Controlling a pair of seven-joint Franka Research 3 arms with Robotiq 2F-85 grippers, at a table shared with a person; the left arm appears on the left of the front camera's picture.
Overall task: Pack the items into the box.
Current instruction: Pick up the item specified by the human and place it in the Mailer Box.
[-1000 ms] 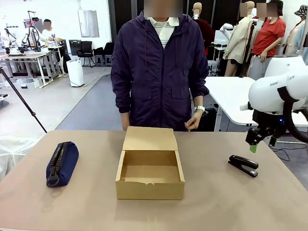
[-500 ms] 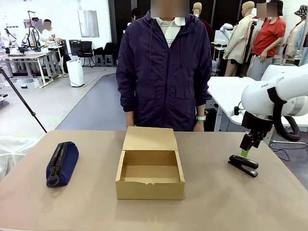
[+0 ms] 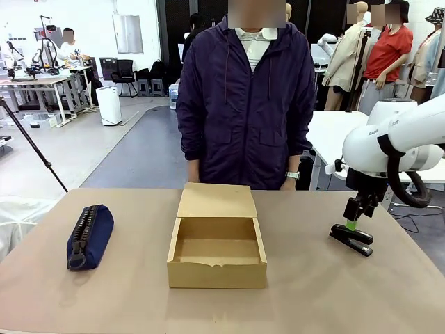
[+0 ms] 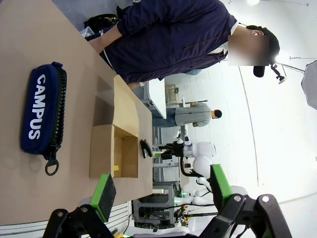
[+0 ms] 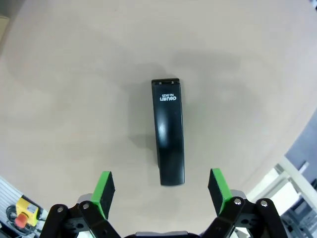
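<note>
Right gripper (image 3: 352,221): mine, fingers spread wide, empty, hanging just above the stapler (image 3: 351,239).
Stapler: flat on the table (image 3: 313,292) at my right, lengthwise between my pads (image 5: 105,187), touching neither.
Box (image 3: 217,264): mid-table, lid open, well apart from the stapler.
Left gripper (image 4: 162,187): spread apart, empty.

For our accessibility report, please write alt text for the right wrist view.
A black stapler lies flat on the tan table, lined up between the green pads of the open right gripper, seen from above.
</note>
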